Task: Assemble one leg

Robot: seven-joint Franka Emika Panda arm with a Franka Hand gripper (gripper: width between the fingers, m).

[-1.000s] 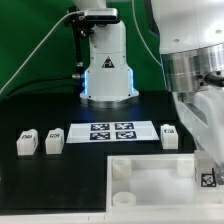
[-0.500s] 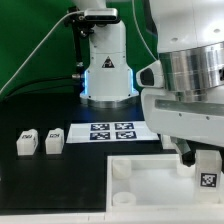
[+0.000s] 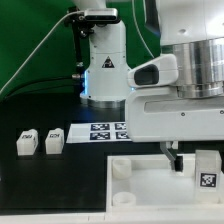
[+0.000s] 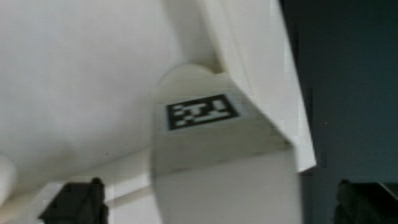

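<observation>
Exterior view: you look from the front, slightly above the desk (image 3: 60, 185), toward the arm's base.
Wrist view: you sit very close behind the tool (image 4: 214, 200).
Shared: the tagged leg (image 3: 208, 172).
</observation>
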